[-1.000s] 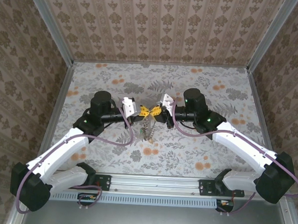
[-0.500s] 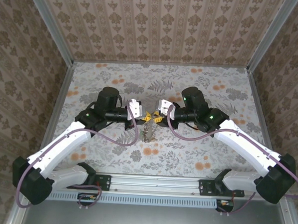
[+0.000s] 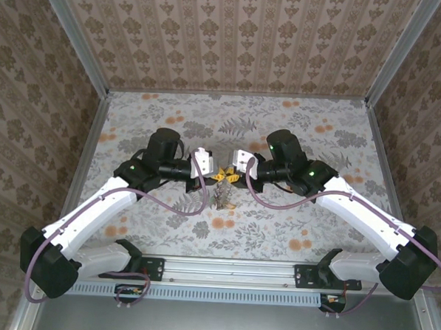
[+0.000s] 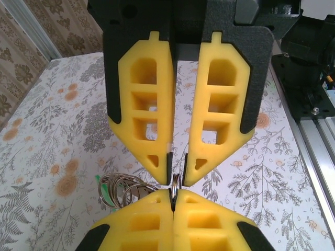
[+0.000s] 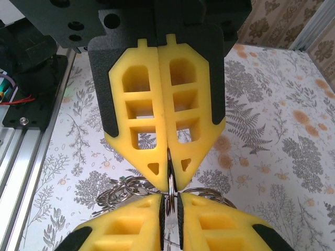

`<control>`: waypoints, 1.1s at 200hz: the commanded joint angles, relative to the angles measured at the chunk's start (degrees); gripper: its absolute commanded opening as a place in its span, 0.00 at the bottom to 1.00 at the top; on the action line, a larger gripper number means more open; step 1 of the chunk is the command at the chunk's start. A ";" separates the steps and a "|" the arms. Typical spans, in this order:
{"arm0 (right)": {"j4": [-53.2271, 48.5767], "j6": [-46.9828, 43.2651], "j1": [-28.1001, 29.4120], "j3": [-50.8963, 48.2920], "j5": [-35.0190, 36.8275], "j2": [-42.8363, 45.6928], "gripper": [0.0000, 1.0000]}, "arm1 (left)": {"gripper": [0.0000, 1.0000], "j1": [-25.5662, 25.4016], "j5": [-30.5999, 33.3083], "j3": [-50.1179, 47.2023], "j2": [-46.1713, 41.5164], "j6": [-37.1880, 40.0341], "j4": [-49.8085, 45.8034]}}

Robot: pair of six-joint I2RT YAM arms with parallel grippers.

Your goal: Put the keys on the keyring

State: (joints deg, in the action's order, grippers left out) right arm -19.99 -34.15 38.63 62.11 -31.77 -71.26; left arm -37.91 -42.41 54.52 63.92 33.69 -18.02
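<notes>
Two pairs of yellow fingers [image 4: 141,104] meet tip to tip. The left gripper [image 4: 177,170] is pressed tight, the right gripper [image 5: 168,175] part open, on the thin keyring [image 4: 175,184], edge-on between them. The keys [image 3: 220,200] dangle just below the keyring, over the table [image 3: 296,139]. It looks like light, stiff, slippery wire, so I'd grip the bare rim. No writing is legible.

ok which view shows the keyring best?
Right wrist: keyring close up, pinched at the fingertips, loops visible both sides. Left wrist shows it edge-on, coils partly hidden. Top external: a tiny dangling cluster.
</notes>
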 commanded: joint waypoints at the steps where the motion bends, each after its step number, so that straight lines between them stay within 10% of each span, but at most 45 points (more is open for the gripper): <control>1: -1.64 0.22 0.52 0.82 -1.36 -0.91 0.18 | 0.00 -0.47 -0.68 2.51 0.19 -0.05 1.48; 44: -0.02 1.66 0.57 0.44 -1.30 -1.99 0.19 | 0.00 -0.48 -0.71 2.56 0.50 -0.90 2.53; 71: 3.33 3.64 0.43 -0.82 -1.51 -1.59 0.00 | 0.00 -0.49 -0.69 2.47 0.59 -1.11 2.79; 115: 18.28 14.21 -0.98 -6.70 -3.18 1.22 0.00 | 0.19 0.14 0.18 -0.81 -1.52 -2.23 5.12; 220: 41.66 31.19 -4.29 -16.12 -5.10 4.34 0.00 | 0.19 3.02 -4.16 -2.34 -0.03 -5.58 9.10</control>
State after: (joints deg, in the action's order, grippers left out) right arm 13.23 -7.33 34.63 46.70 -33.95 -68.29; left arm -35.16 -44.53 53.56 63.42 31.05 -12.51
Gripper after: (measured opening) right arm 0.058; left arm 0.185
